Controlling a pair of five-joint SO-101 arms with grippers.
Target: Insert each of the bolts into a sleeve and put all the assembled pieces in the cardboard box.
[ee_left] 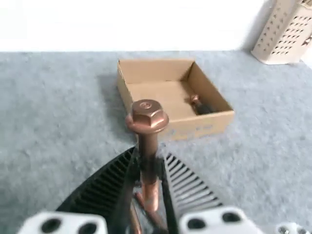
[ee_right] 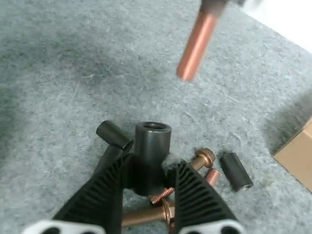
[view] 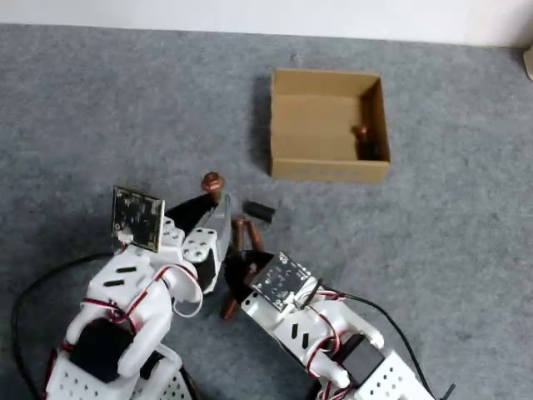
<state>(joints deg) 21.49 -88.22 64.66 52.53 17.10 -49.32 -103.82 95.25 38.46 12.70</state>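
Note:
My left gripper (view: 213, 202) (ee_left: 148, 163) is shut on the shank of a copper bolt (view: 212, 182) (ee_left: 147, 119), held off the carpet with its hex head pointing up. My right gripper (view: 238, 271) (ee_right: 152, 170) is shut on a black sleeve (ee_right: 152, 146), bore upward, low over the carpet. The tip of the left arm's bolt (ee_right: 196, 45) hangs above and beyond that sleeve. One assembled piece (view: 364, 140) (ee_left: 197, 104) lies in the box's right end.
Loose parts lie around my right gripper: three black sleeves (ee_right: 114, 134) (ee_right: 235, 171), one also seen from above (view: 259, 211), and several copper bolts (ee_right: 202, 158) (view: 246, 235) (view: 229, 309). A perforated white container (ee_left: 287, 29) stands far off. Grey carpet (view: 450, 250) surrounds the box.

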